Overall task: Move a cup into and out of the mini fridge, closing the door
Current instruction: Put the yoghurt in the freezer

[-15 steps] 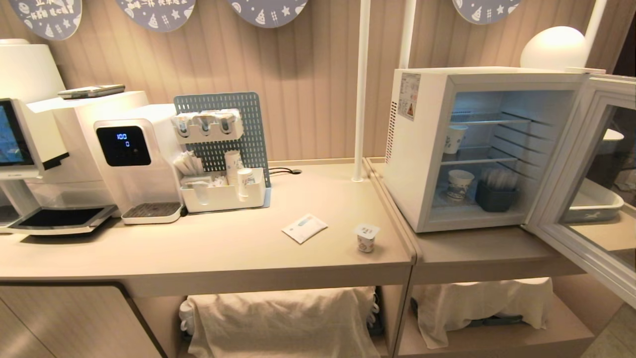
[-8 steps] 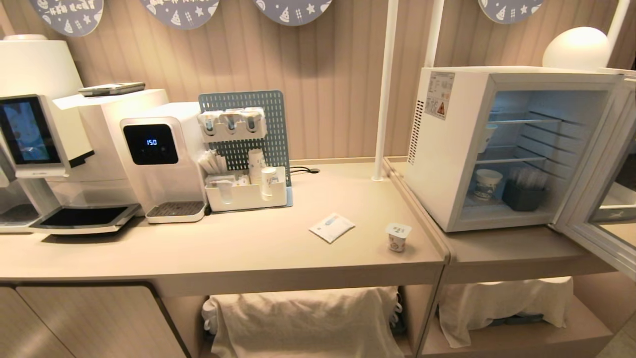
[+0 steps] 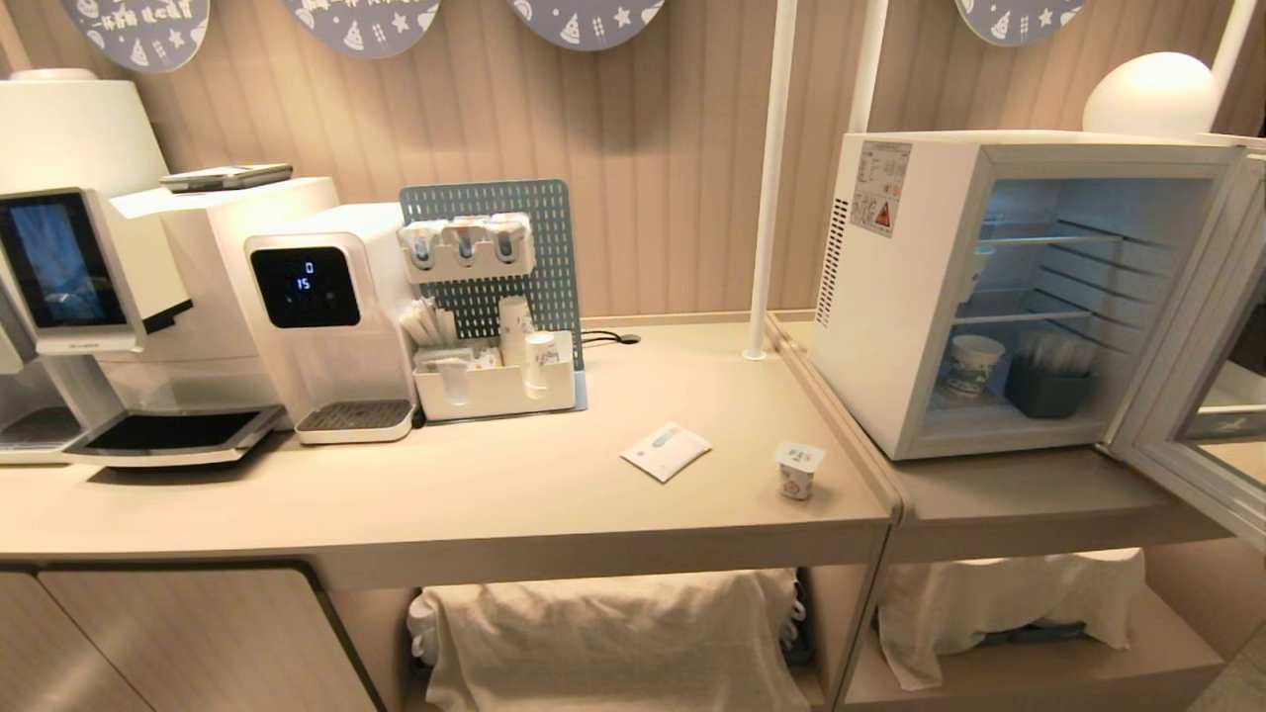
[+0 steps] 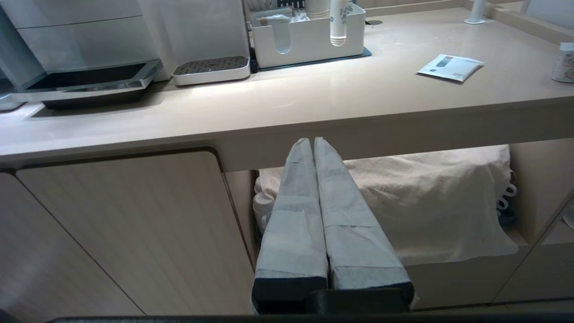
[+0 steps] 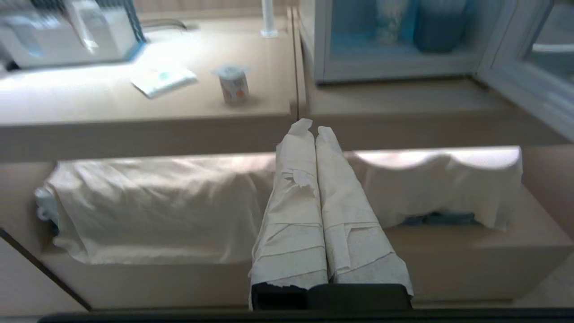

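The small white cup [image 3: 798, 469] with a foil lid and orange print stands upright near the counter's right front corner; it also shows in the right wrist view as the cup [image 5: 233, 84] and at the edge of the left wrist view as the cup [image 4: 565, 63]. The white mini fridge [image 3: 890, 326] stands on the lower counter to the right, its door [image 3: 1202, 326] swung wide open to the right. My left gripper [image 4: 312, 140] is shut and empty, low in front of the counter edge. My right gripper [image 5: 309, 128] is shut and empty, below the counter seam. Neither arm shows in the head view.
Inside the fridge stand a paper cup [image 3: 970, 364] and a dark bin [image 3: 1046, 388]. A white sachet [image 3: 666, 451] lies left of the cup. A water dispenser [image 3: 316, 316], a caddy with pegboard [image 3: 495, 386] and a white pole [image 3: 769, 178] stand behind. Cloth-covered shelves [image 3: 613, 633] sit under the counter.
The whole head view has shifted, so everything sits further right in the picture than in the oldest head view: the camera moved. The cup, fridge and door keep their places.
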Robot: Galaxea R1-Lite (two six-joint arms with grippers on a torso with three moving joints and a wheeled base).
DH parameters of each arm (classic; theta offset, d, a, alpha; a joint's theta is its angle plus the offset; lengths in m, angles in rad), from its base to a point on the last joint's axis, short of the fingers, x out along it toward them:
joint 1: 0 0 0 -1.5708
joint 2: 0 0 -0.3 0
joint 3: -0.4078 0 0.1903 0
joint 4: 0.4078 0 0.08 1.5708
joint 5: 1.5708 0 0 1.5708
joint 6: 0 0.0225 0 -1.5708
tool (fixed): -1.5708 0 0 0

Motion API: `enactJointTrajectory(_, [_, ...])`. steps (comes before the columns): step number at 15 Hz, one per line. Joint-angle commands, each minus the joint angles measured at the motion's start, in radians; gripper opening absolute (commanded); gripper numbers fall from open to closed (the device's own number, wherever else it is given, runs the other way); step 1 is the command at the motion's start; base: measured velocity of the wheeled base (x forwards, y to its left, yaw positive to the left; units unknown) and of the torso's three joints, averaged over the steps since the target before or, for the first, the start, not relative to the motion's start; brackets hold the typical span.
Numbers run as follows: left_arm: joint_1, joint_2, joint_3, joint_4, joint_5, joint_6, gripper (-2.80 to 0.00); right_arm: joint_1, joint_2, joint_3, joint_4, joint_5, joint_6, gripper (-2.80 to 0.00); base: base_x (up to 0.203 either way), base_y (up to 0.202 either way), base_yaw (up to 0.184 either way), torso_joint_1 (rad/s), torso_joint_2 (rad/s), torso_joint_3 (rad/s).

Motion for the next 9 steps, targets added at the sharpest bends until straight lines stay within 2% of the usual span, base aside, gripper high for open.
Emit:
enactJointTrajectory(1, [0.001,0.002,0.002,0.000,0.000,-0.001,-2.80,0.001,0.057,-0.093,0.009,0.018,0.007,-2.80,0.000,0.000,0.000,0.000,0.00,0.000])
enactJointTrajectory(5, [0.001,0.002,0.002,-0.001,0.001,0.000,-2.80,0.007,0.396,-0.322,0.111,0.090,0.021,-2.80,0.000,0.000,0.000,0.000,0.00,0.000])
enactJointTrajectory(9, [0.001,0.002,0.002,-0.001,0.003,-0.006,-2.80,0.012,0.869,-0.473,0.143,0.133,0.007,-2.80,0.000,0.000,0.000,0.000,0.00,0.000])
